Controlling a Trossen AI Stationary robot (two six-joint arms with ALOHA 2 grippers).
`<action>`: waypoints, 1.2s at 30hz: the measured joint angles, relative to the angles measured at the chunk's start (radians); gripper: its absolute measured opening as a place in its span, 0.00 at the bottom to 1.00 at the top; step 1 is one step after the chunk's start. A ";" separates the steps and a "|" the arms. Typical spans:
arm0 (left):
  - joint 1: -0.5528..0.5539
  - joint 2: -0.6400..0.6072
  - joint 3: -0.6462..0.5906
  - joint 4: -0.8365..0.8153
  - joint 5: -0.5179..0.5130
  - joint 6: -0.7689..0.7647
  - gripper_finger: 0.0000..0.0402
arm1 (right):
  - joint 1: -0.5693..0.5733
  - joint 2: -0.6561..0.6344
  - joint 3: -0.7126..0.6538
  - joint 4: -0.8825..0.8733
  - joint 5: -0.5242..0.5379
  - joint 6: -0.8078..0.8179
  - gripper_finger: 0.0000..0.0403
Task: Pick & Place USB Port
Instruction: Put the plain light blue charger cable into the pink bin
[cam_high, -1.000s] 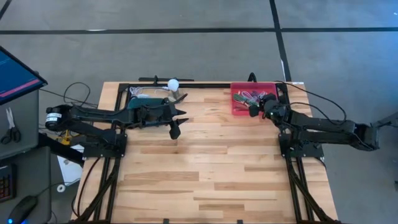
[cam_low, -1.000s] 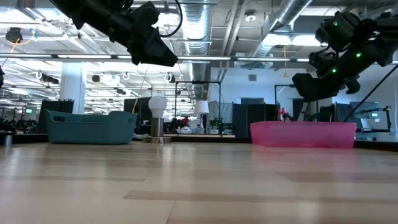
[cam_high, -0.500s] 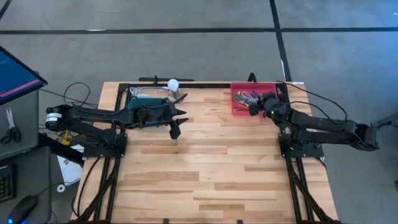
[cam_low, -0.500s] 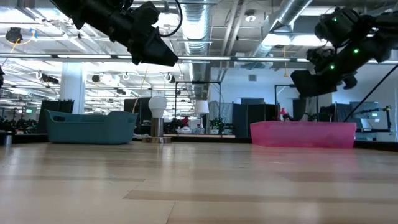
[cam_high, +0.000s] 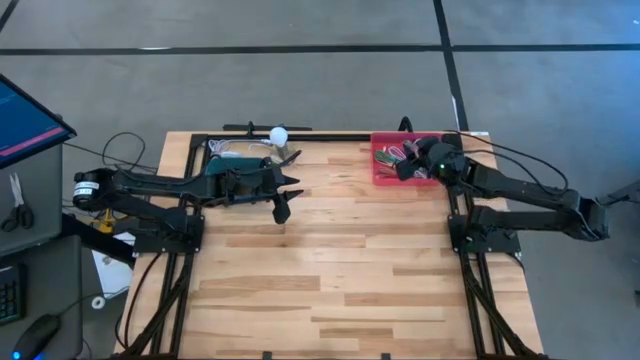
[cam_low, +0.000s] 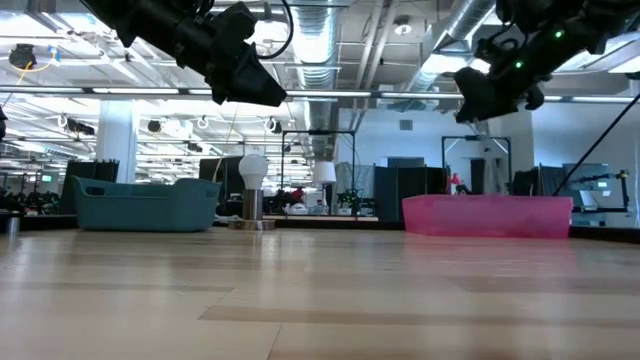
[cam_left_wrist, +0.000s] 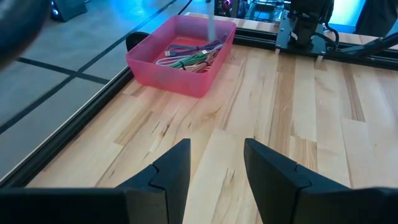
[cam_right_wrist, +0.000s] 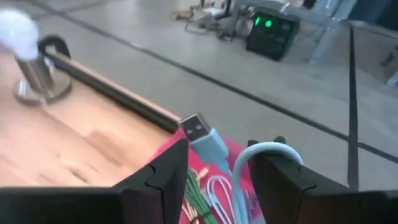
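Evidently the right claw (cam_high: 402, 166) had lifted and swung back over the shallow pink plastic bin (cam_high: 381, 172) at the far right corner of the pale wooden worktop (cam_high: 330, 260); a second earlier it sat lower, at the bin's near edge. Over the same second its fingers went from closed to parted. In the right wrist view a light-blue USB cable with a silver plug (cam_right_wrist: 205, 140) stood in the gap between the fingers (cam_right_wrist: 163, 171), plug end up, above the tangle of green and white cables in the bin. Whether the fingers touched it I could not tell; the gap looked wider than the cable. Judgement: either a release back into the bin or a loosened grip, so the pick did not look secured and nothing had reached the teal plastic tub (cam_low: 145, 205) at the far left. The left claw (cam_high: 281, 208) hung open above the worktop near that tub, holding nothing.
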 joint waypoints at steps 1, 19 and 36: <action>0.000 0.000 0.000 0.000 0.000 0.000 0.37 | -0.005 0.009 0.003 -0.006 -0.013 -0.009 0.39; 0.000 0.000 0.000 0.000 0.000 0.000 0.37 | -0.123 0.268 0.003 -0.181 -0.122 -0.025 0.29; 0.000 0.001 0.000 0.000 -0.004 0.004 0.37 | 0.065 -0.042 0.003 0.092 -0.462 -0.090 0.29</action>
